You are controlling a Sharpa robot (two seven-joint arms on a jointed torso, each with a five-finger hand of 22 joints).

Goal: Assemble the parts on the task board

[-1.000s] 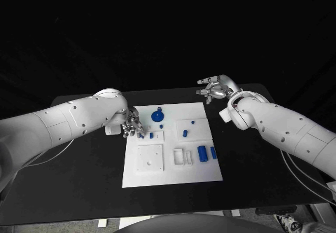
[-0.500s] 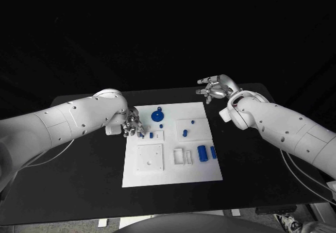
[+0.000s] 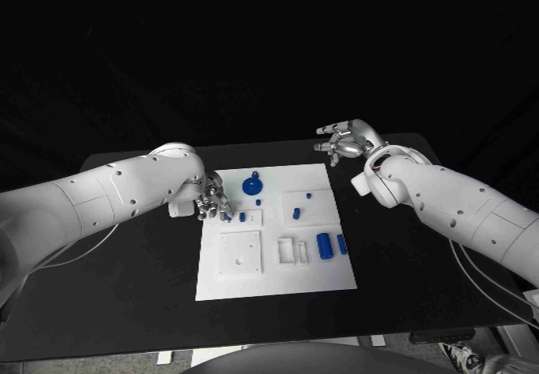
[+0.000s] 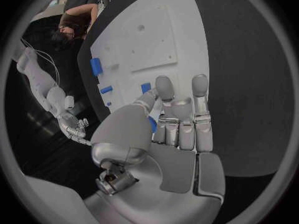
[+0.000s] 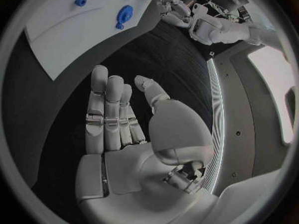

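Note:
The white task board [image 3: 275,269] lies mid-table. On it sit a round blue part [image 3: 254,185], small blue pegs [image 3: 297,212] and two blue cylinders [image 3: 323,245]. My left hand [image 3: 213,204] rests at the board's left edge with its fingers curled. Its thumb presses a small blue part [image 4: 152,124] against them, beside another small blue piece [image 3: 243,217]. My right hand [image 3: 343,142] hovers off the board's far right corner with its fingers spread and nothing in them [image 5: 124,129]. The right wrist view also shows the round blue part [image 5: 124,16].
A square white block [image 3: 241,252] and small white holders [image 3: 292,251] stand on the board's near half. Black table [image 3: 124,288] surrounds the board on all sides. My right arm [image 3: 449,206] stretches along the board's right side.

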